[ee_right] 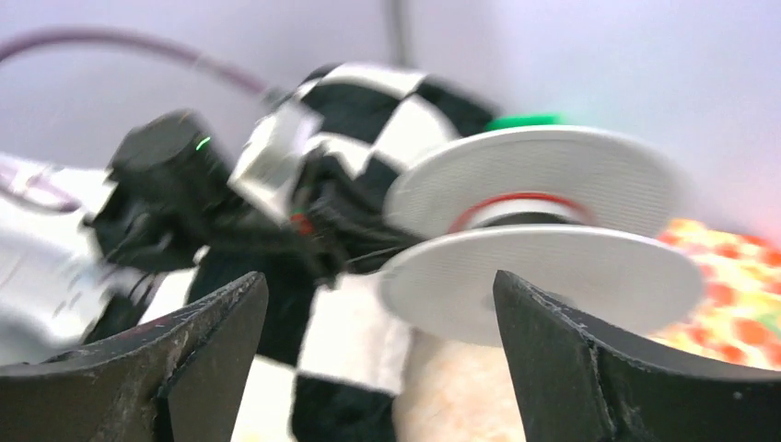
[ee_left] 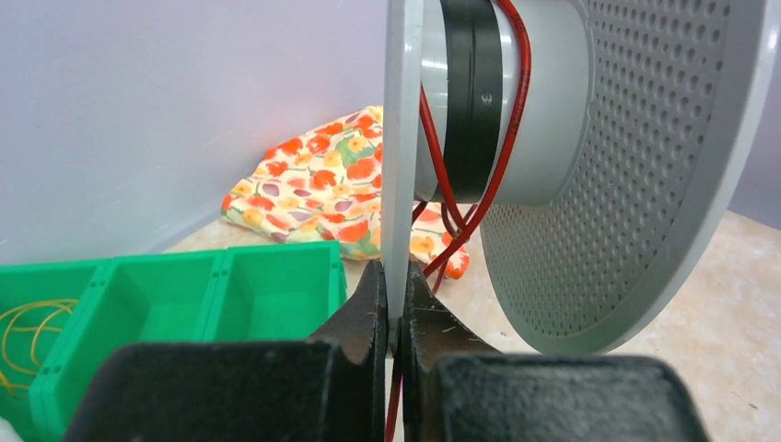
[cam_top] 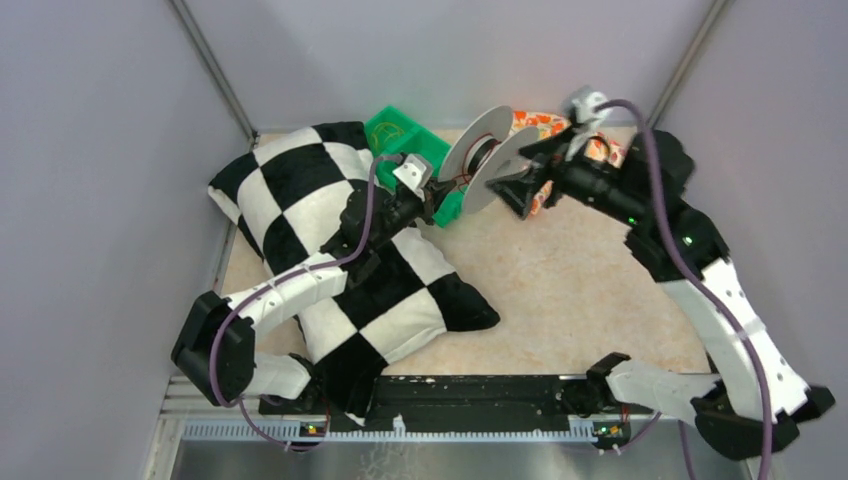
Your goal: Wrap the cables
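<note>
In the top view's upper middle, we find the left gripper point(cam_top: 432, 190) clamped shut on the rim of one flange of the spool point(cam_top: 490, 155). The cables point(ee_left: 516, 110) lie just above those fingers as thin red wire turned round the hub between the two flanges, with slack loops hanging beside the fingertips. To the right, the right gripper point(cam_top: 520, 188) stands wide open and holds nothing, just beside the other flange on the spool's axis, which runs from upper left to lower right. We read no brand or label, and the small mark on the hub's black band is illegible.
</note>
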You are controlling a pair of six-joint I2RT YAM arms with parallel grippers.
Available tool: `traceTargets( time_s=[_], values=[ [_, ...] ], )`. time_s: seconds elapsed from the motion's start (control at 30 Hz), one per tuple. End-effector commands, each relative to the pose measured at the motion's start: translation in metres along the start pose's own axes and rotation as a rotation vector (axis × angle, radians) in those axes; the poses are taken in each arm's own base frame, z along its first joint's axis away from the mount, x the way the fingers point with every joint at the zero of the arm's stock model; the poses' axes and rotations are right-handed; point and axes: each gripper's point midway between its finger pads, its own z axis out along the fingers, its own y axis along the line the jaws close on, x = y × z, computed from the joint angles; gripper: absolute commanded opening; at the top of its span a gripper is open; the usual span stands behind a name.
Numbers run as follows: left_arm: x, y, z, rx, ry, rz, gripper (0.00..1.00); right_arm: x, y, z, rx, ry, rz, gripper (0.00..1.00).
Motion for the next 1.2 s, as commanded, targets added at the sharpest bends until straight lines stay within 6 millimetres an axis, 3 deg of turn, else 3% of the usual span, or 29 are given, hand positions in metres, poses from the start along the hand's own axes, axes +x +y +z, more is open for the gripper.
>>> traceTargets(
  time_s=[0.0, 0.1, 0.23, 0.33, 0.37, 0.4, 0.53, 0.67, 0.83, 0.93, 1.03, 1.17],
  values=[
    [-0.084, 0.004, -0.005, -0.038, -0.199, 0.031, 0.0, -0.051, -0.065, -0.056, 0.389, -0.319, 0.116, 0.94],
    [-0.087, 0.007, -0.009, -0.057, -0.192, 0.012, 0.0, -0.032, -0.102, -0.083, 0.581, -0.338, 0.231, 0.97],
    [-0.084, 0.006, -0.006, -0.053, -0.131, -0.034, 0.0, 0.027, -0.153, -0.106, 0.812, -0.236, 0.485, 0.93],
    [-0.07, 0.013, -0.002, -0.107, 0.005, -0.113, 0.0, 0.071, -0.164, -0.103, 0.751, -0.242, 0.722, 0.86],
    [-0.074, 0.02, 0.0, -0.156, 0.031, -0.151, 0.0, 0.101, -0.166, -0.1, 0.737, -0.236, 0.831, 0.86],
    [-0.07, 0.021, 0.0, -0.175, 0.072, -0.192, 0.0, 0.118, -0.169, -0.099, 0.714, -0.267, 0.915, 0.86],
    [-0.064, 0.01, -0.001, -0.159, 0.126, -0.337, 0.0, 0.169, -0.161, -0.08, 0.566, -0.343, 1.163, 0.79],
    [-0.039, 0.012, 0.002, -0.234, 0.31, -0.464, 0.0, 0.179, -0.155, -0.077, 0.495, -0.431, 1.237, 0.81],
    [-0.02, -0.016, 0.012, -0.089, 0.431, -0.559, 0.0, 0.195, -0.151, -0.078, 0.518, -0.399, 1.271, 0.83],
    [-0.003, -0.022, 0.014, -0.01, 0.531, -0.599, 0.0, 0.209, -0.157, -0.092, 0.62, -0.367, 1.268, 0.83],
    [0.009, -0.022, 0.012, 0.084, 0.571, -0.649, 0.0, 0.222, -0.172, -0.12, 0.716, -0.357, 1.23, 0.84],
    [0.021, -0.033, 0.01, 0.206, 0.618, -0.728, 0.0, 0.245, -0.181, -0.125, 0.777, -0.245, 1.244, 0.84]
  ],
)
